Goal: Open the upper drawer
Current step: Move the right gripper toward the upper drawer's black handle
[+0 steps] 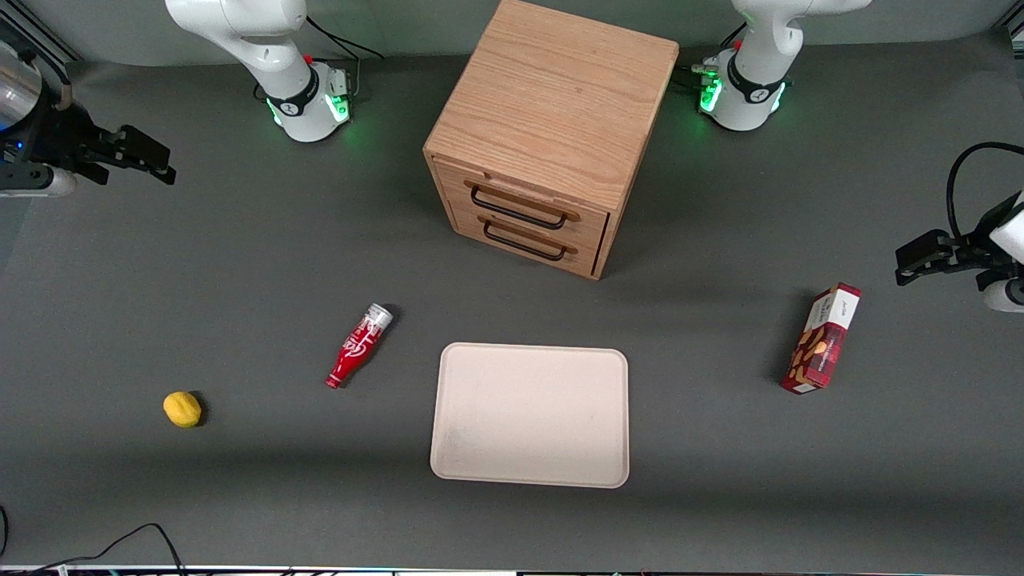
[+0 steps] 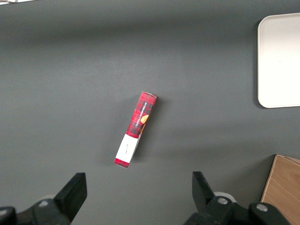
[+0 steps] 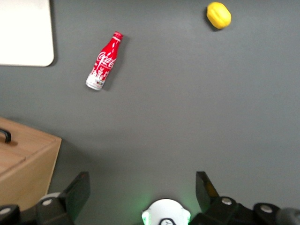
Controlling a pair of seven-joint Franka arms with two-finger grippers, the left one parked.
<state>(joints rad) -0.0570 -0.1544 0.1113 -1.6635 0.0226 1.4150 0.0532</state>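
Note:
The upper drawer (image 1: 522, 198) is the top one of two light-oak drawers in the front of a wooden cabinet (image 1: 552, 104). It has a thin black bar handle (image 1: 516, 210) and looks shut, flush with the lower drawer (image 1: 526, 238). My right gripper (image 1: 164, 164) hangs over the working arm's end of the table, well away from the cabinet. It is open and empty, with its fingers (image 3: 77, 190) wide apart. In the right wrist view a corner of the cabinet (image 3: 26, 161) shows with a bit of black handle (image 3: 5, 135).
A red cola bottle (image 1: 358, 346) lies on the grey table, nearer the front camera than the cabinet. A yellow lemon (image 1: 182, 409) lies toward the working arm's end. A cream tray (image 1: 530, 472) sits in front of the cabinet. A red snack box (image 1: 824, 338) lies toward the parked arm's end.

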